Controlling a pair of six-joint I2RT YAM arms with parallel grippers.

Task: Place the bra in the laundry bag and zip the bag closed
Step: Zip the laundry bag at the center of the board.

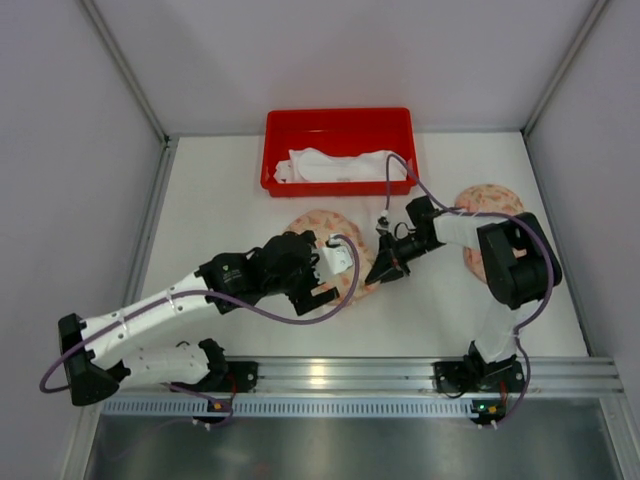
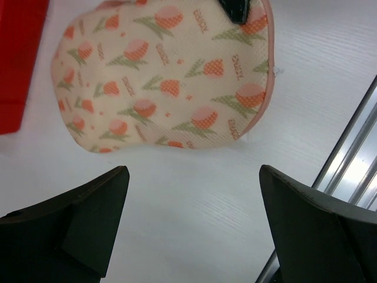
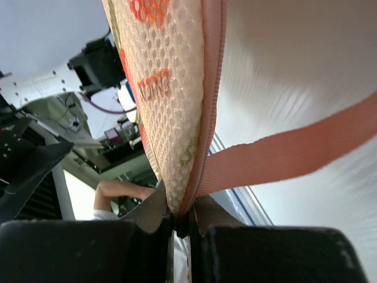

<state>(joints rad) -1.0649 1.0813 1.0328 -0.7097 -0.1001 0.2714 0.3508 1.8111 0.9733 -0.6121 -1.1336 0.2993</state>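
Observation:
The white bra (image 1: 345, 165) lies in the red tray (image 1: 338, 120) at the back. The laundry bag (image 1: 322, 222) is a domed mesh shell with an orange tulip print and a pink zip edge, lying mid-table. My right gripper (image 1: 384, 270) is shut on the bag's pink rim; in the right wrist view (image 3: 179, 221) it pinches the mesh and zip edge beside a pink strap (image 3: 294, 156). My left gripper (image 1: 333, 272) is open and empty, hovering over the bag's near edge. In the left wrist view (image 2: 191, 171) it is above bare table, short of the bag (image 2: 165, 76).
A second tulip-print dome (image 1: 490, 203) lies at the right, partly behind my right arm. Grey walls close in the table on both sides. The aluminium rail (image 1: 400, 372) runs along the near edge and shows in the left wrist view (image 2: 353, 153).

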